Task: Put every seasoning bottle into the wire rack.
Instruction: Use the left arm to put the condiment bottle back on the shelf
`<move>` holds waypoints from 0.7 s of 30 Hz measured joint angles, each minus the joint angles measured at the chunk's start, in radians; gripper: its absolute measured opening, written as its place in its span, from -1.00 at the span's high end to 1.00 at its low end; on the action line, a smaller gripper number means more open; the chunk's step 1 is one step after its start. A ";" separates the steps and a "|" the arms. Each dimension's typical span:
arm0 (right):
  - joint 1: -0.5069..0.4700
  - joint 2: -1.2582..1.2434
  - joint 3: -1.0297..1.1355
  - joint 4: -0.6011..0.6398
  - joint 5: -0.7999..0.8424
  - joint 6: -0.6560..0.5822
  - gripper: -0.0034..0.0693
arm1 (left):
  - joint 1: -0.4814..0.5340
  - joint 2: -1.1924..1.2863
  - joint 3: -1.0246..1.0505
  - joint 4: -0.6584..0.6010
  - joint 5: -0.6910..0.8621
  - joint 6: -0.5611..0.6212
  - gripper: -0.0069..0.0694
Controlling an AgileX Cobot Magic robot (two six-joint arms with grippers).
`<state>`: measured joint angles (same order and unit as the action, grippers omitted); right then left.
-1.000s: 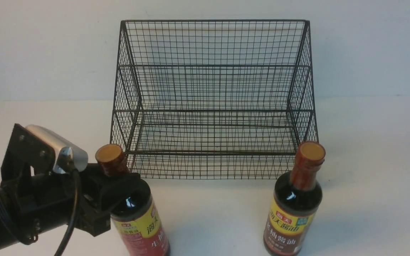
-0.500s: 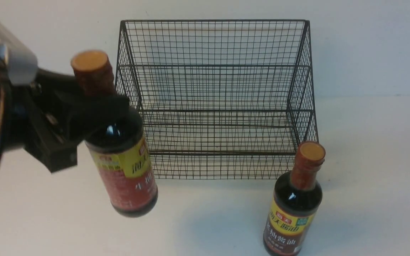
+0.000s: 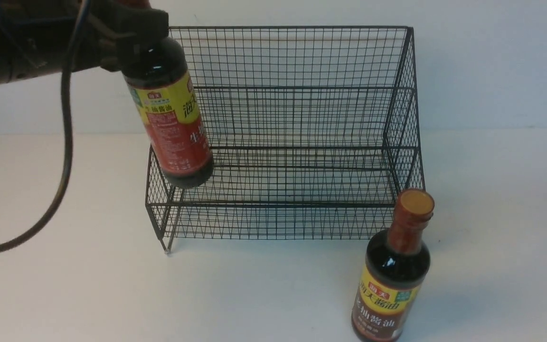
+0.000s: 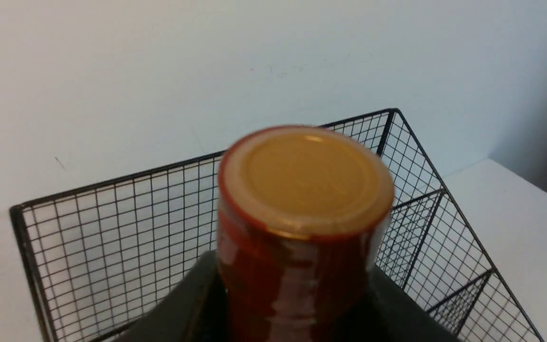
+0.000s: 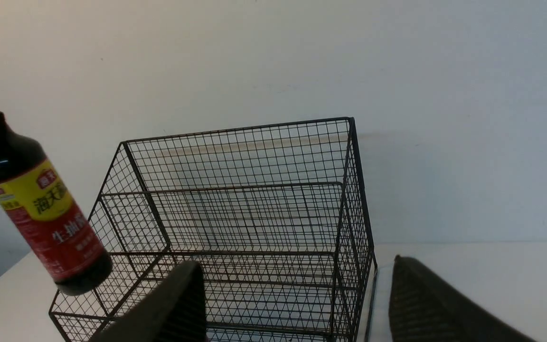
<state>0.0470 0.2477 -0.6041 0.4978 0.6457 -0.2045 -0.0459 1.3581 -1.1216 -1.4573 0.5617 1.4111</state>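
My left gripper (image 3: 136, 23) is shut on the reddish neck of a seasoning bottle (image 3: 171, 114) and holds it high in the air, tilted, with its base near the left side of the wire rack (image 3: 302, 57). In the left wrist view the tan cap (image 4: 306, 180) fills the middle, with the dark fingers (image 4: 193, 304) on either side of the neck. The other seasoning bottle (image 3: 392, 275) stands upright on the table in front of the rack's right corner. My right gripper (image 5: 297, 289) is open, facing the rack (image 5: 254, 213), and sees the lifted bottle (image 5: 45, 218).
The black cable (image 3: 64, 142) of the left arm hangs in a loop over the table's left side. A white wall stands right behind the rack. The white table (image 3: 278, 294) runs in front of the rack.
The left gripper has lifted its bottle off the table, up and toward the rack's left side. The right-hand bottle and the rack have not moved.
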 joint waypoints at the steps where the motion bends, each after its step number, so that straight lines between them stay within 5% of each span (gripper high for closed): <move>1: 0.000 0.000 0.000 0.000 0.000 0.000 -0.40 | 0.000 0.019 0.000 -0.051 -0.002 0.041 0.08; 7: 0.000 0.000 0.000 -0.027 0.000 0.000 -0.40 | 0.000 0.096 0.000 -0.162 -0.011 0.297 0.08; 21: 0.000 0.000 0.000 -0.040 0.002 0.000 -0.40 | 0.000 0.096 0.073 -0.126 0.012 0.310 0.09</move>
<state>0.0470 0.2477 -0.6041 0.4576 0.6476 -0.2045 -0.0459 1.4542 -1.0486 -1.5836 0.5732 1.7213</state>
